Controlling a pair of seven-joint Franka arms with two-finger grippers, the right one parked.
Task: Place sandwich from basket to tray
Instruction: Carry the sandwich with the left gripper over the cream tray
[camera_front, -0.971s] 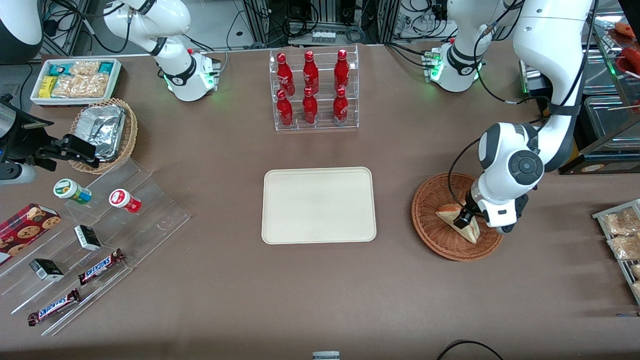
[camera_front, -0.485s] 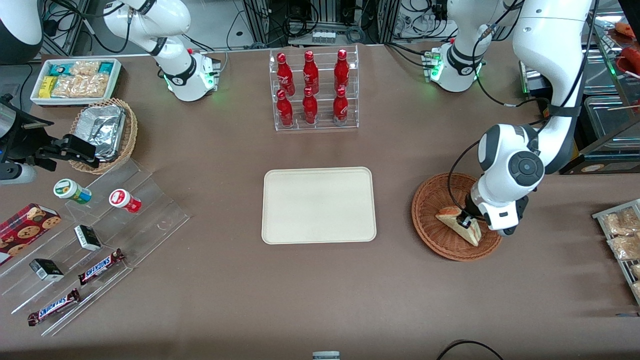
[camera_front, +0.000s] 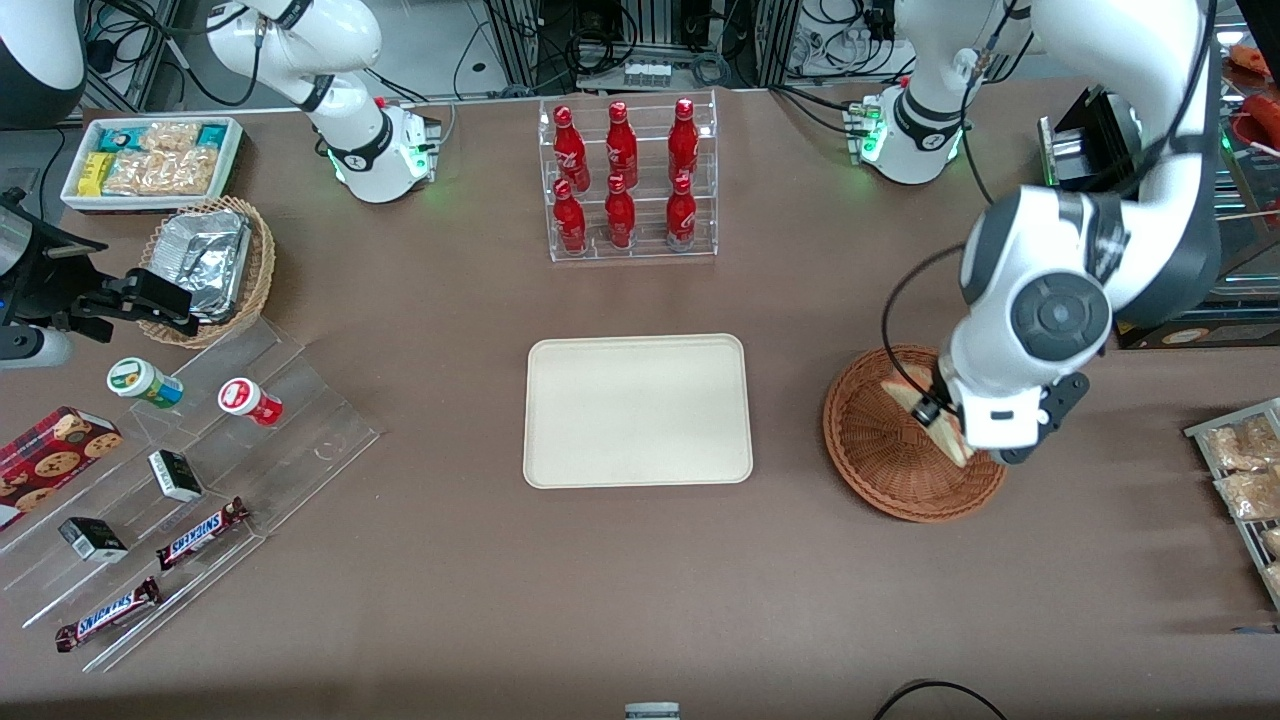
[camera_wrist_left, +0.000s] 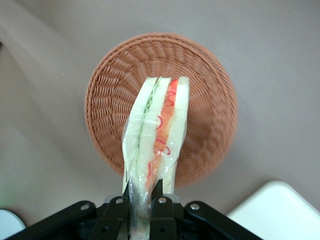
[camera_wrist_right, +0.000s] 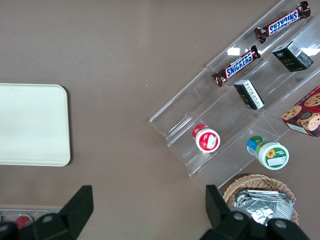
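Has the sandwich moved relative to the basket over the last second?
Yes. The sandwich, clamped in the gripper, has risen off the basket floor and now shows nearer the rim farthest from the front camera.

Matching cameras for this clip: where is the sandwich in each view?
Front view: the sandwich is held by the gripper above the basket, toward the working arm's end of the table.
Left wrist view: the sandwich hangs from the gripper, over the basket.
Right wrist view: not in it.
Shared landmark: the tray.
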